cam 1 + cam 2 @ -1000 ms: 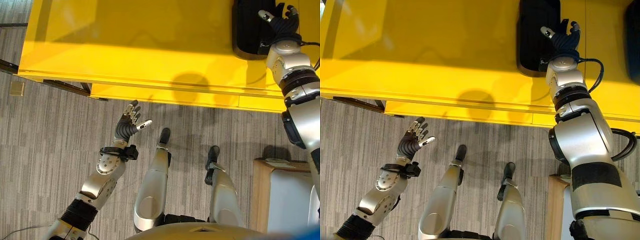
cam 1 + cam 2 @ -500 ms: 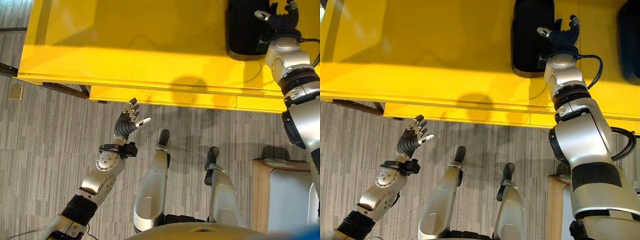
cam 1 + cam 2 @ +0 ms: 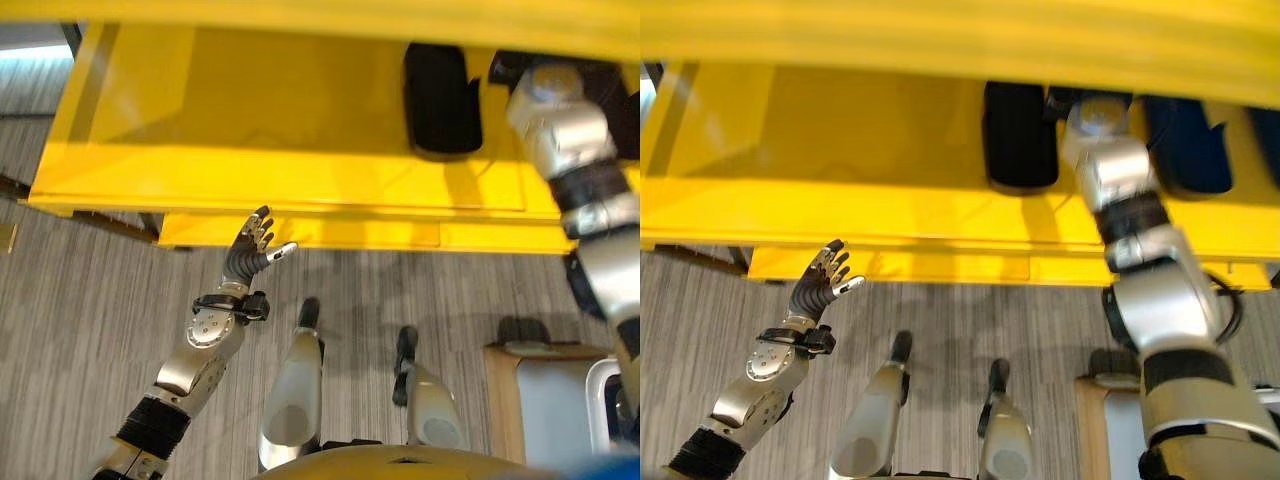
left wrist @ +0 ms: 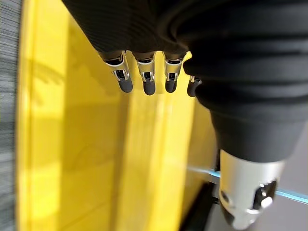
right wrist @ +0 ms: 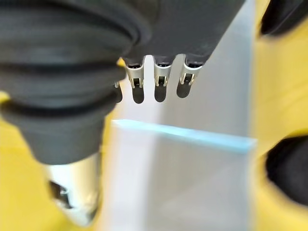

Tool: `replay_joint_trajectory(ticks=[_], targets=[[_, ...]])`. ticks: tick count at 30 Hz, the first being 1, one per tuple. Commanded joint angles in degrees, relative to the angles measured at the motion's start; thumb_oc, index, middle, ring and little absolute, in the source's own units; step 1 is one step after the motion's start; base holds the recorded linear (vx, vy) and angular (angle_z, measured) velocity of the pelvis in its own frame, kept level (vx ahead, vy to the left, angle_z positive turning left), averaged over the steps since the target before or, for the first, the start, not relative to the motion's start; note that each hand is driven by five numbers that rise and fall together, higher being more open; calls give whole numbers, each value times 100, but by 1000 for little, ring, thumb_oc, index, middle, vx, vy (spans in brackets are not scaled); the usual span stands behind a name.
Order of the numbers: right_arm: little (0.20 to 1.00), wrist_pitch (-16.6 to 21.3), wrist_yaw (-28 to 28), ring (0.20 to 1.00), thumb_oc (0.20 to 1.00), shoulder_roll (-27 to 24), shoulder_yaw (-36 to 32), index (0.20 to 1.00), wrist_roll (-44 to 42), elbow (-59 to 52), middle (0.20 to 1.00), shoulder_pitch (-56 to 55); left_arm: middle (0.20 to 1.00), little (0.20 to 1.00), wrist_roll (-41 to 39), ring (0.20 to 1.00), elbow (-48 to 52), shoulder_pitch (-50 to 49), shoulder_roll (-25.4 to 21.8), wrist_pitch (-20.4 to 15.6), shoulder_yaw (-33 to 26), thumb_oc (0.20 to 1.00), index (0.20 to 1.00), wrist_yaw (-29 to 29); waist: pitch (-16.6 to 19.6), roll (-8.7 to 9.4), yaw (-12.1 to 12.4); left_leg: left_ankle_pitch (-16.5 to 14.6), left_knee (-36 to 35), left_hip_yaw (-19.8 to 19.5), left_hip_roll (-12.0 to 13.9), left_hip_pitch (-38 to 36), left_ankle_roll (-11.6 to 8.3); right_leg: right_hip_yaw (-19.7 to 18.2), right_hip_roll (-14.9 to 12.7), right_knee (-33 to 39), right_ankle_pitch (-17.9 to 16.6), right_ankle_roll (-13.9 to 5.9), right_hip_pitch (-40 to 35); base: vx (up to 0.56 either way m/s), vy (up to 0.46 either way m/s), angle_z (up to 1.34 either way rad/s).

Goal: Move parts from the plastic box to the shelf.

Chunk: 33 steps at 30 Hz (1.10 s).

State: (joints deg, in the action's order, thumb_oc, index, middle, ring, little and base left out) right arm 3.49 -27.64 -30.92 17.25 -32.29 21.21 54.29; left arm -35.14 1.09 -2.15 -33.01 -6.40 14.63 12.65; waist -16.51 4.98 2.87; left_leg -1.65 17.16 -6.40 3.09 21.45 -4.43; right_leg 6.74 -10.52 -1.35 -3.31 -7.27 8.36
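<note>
Silver-grey arms, dark-covered hands

The left hand (image 3: 252, 252), near the yellow shelf (image 3: 300, 130), has silver fingers with dark tips above a black ribbed wrist cover.

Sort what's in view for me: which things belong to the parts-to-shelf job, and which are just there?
Job:
- yellow shelf
- black part lying on the shelf
- dark part lying beside it on the shelf
- right hand, fingers straight, empty, at the shelf
- left hand, open, empty, over the floor

Just there:
- wooden-edged stand on the floor at the robot's right
</note>
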Motion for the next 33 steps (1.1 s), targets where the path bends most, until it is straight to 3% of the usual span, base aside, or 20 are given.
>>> replay_joint_trajectory(ticks=[1, 6, 12, 23, 29, 33], targets=[[1000, 322, 137, 1000, 1000, -78, -351, 1000, 336, -191, 1000, -526, 1000, 1000, 271, 1000, 64, -121, 149, 15, 48, 1000, 1000, -182, 69, -231, -19, 468, -1093, 367, 432, -507, -82, 32, -28, -437, 429, -78, 125, 123, -11, -23], [1000, 403, 1008, 1000, 1000, 909, -1496, 1000, 776, -2782, 1000, -4437, 1000, 1000, 778, 1000, 154, -723, 684, 196, -421, 1000, 1000, -433, 750, -345, -333, 775, -2156, 585, 470, -1339, -194, 93, -48, 360, 123, -245, -493, 175, 23, -15], [1000, 465, 1640, 1000, 1000, 1186, -1856, 1000, 783, -3416, 1000, -6112, 1000, 1000, 991, 1000, 164, -1174, 959, 117, -783, 1000, 1000, -551, 1012, -397, -616, 698, -2216, 777, 533, -1612, -223, -29, -35, 506, 94, -298, -647, 58, 20, -9], [1000, 380, 1903, 1000, 1000, 1349, -1904, 1000, 741, -3290, 1000, -7073, 1000, 1000, 1099, 1000, 27, -1406, 1202, 30, -1049, 1000, 1000, -468, 1144, -494, -861, 654, -2216, 1035, 770, -1987, -268, -301, 111, 326, 324, -239, -771, 11, -29, -16], [1000, 514, 1662, 1000, 1000, 1255, -1917, 1000, 966, -3219, 1000, -6766, 1000, 1000, 1054, 1000, 0, -1436, 1305, -70, -1097, 1000, 1000, -341, 1038, -661, -926, 687, -2102, 1176, 949, -2136, -254, -607, 328, -50, 574, -93, -647, -31, -77, -19], [1000, 507, 1795, 1000, 1000, 1186, -1877, 1000, 858, -3227, 1000, -6931, 1000, 1000, 1044, 1000, -4, -1498, 1390, -70, -1090, 1000, 1000, -374, 964, -726, -937, 846, -1966, 1145, 1098, -2105, -291, -679, 544, -272, 788, 87, -610, -55, -152, -20]])
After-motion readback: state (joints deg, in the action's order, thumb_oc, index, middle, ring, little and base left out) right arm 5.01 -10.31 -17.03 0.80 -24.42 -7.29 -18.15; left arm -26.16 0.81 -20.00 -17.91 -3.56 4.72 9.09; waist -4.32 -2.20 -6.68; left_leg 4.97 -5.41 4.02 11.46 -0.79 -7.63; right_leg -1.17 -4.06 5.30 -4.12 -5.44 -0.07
